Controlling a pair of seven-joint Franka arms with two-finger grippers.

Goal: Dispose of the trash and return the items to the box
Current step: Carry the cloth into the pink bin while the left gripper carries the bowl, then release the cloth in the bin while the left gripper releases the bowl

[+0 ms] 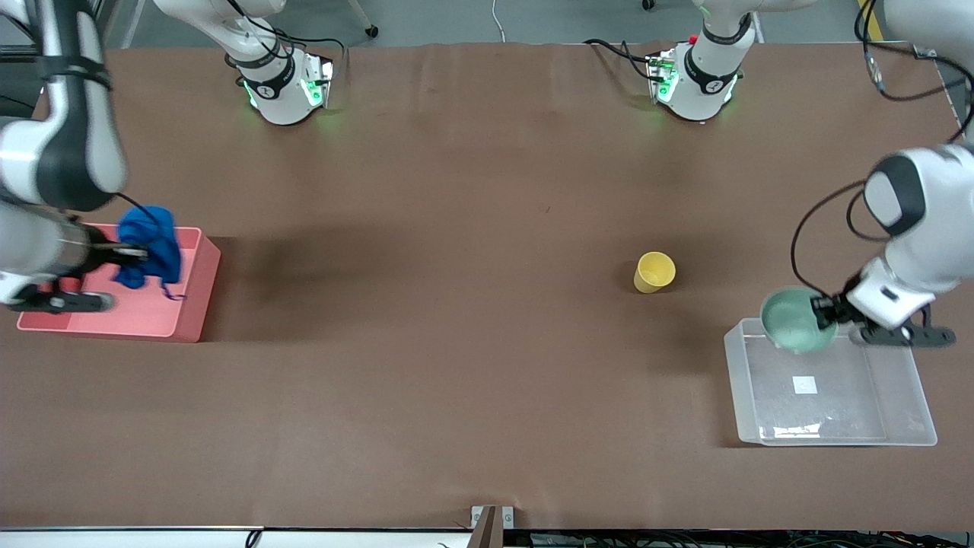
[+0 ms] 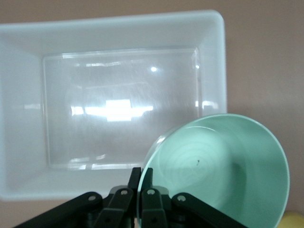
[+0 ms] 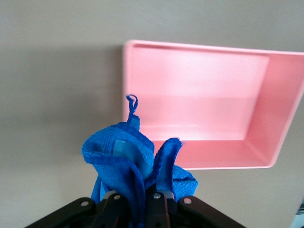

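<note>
Blue cloth [image 1: 150,247] bunched, thin strand dangling, clamped in right pincer [image 1: 135,255] over pink bin [image 1: 190,304]. Mint bowl [image 1: 795,320] tilted on edge, rim clamped in left pincer [image 1: 825,310] over clear box [image 1: 905,426] corner. Yellow cup [image 1: 654,272] upright on table [image 1: 456,342], mouth up.

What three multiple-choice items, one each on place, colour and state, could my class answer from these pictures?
1. Where is the yellow cup?
A. In the clear box
B. On the bare table
C. In the pink bin

2. What colour is the cloth wad?
A. Blue
B. Red
C. White

3. How is the mint-green bowl?
A. Lying in the box
B. Upside down on the table
C. Gripped by the left end effector

Answers: B, it stands on the tablecloth apart from both containers; A, bright blue, held by the right end effector over the pink bin; C, fingers pinch its rim over the clear box.
</note>
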